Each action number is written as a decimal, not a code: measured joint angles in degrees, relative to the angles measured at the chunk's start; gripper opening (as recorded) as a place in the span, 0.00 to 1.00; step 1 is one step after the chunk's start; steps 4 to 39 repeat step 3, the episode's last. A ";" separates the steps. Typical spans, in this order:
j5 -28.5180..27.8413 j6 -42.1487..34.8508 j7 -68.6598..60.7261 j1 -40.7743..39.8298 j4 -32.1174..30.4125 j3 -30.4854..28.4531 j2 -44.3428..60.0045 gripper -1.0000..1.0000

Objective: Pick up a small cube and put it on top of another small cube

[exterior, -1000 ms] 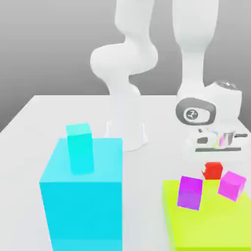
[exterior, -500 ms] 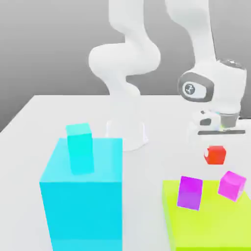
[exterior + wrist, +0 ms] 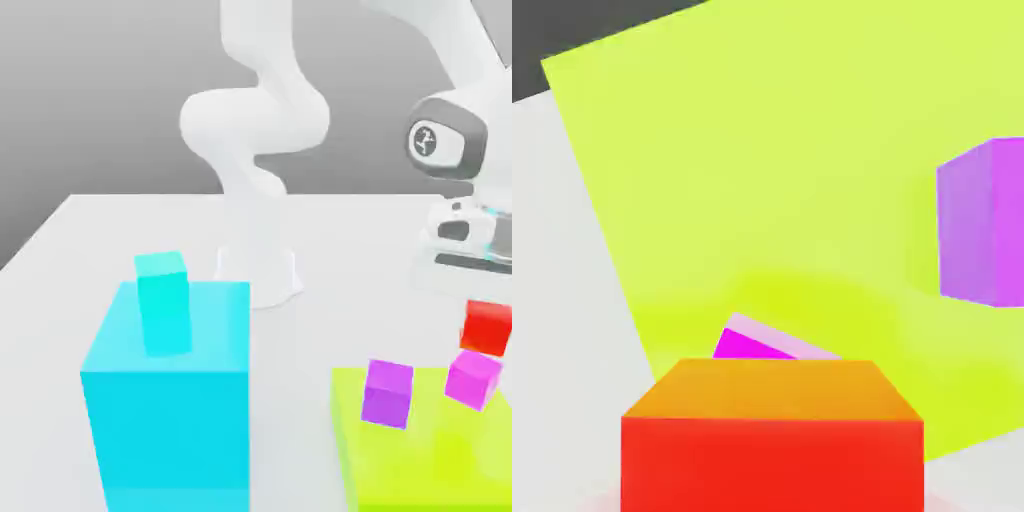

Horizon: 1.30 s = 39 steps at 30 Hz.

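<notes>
The small red cube [image 3: 487, 325] hangs in the air under my gripper [image 3: 485, 303], which is shut on it. It hovers just above the small pink-magenta cube [image 3: 473, 378], which rests on the lime-green platform [image 3: 420, 450] at the exterior view's right. In the hand view the red cube [image 3: 772, 440] sits close to the camera. It covers most of the pink-magenta cube [image 3: 762, 343], of which a corner shows on the lime platform [image 3: 762, 170].
A violet-purple cube [image 3: 388, 392] [image 3: 982, 220] stands on the lime platform, to the exterior view's left of the pink-magenta one. A large cyan block [image 3: 170, 400] with a tall cyan block [image 3: 163, 300] on top stands at the left. The arm's base [image 3: 258, 270] is behind.
My gripper rose with the red cube off the surface and carried it toward the exterior view's right, to above the pink-magenta cube. The other blocks stayed put.
</notes>
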 joint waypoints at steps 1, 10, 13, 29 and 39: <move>0.00 0.00 0.00 0.00 0.00 0.00 0.00 1.00; 0.00 0.00 0.00 0.00 0.00 0.00 0.00 1.00; 0.00 0.00 0.00 0.00 0.00 0.00 0.00 1.00; 0.00 0.00 0.00 0.00 0.00 0.00 0.00 1.00; 0.00 0.00 0.00 0.00 0.00 0.00 0.00 1.00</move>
